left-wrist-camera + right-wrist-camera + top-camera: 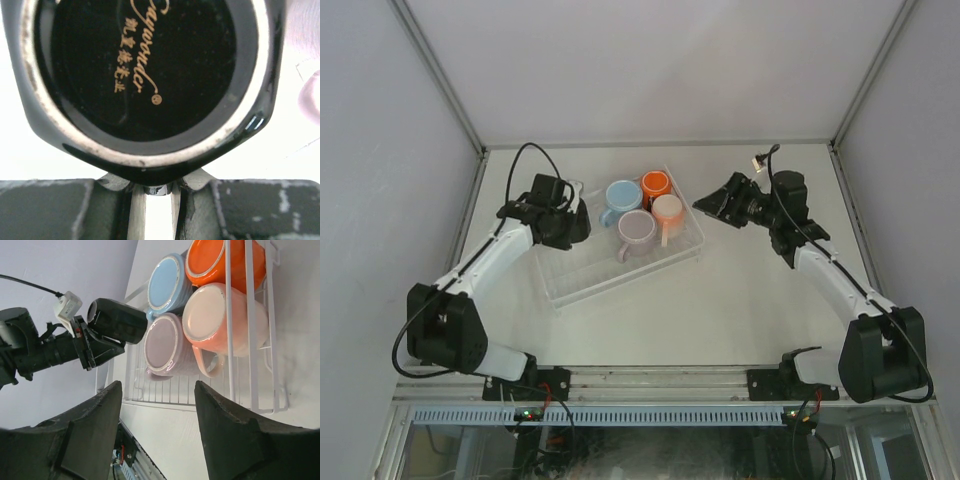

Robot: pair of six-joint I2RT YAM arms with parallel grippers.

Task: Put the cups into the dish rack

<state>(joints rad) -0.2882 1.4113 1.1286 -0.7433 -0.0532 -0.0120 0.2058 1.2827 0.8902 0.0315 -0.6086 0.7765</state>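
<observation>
The dish rack (582,282) is a clear wire tray at the table's middle, also in the right wrist view (250,365). Its right half holds the light blue mug (623,196), orange mug (655,184), lilac mug (637,229) and peach mug (667,209), bases showing. My left gripper (575,222) is shut on the black mug (145,65), whose base with gold lettering fills the left wrist view. It holds the mug over the rack's left end (117,320). My right gripper (708,205) is open and empty, just right of the rack.
Grey walls and a metal frame (440,90) enclose the white table. The rack's left half has bare wire slots (170,387). A cable (525,160) loops above the left arm. Both arm bases stand at the near edge.
</observation>
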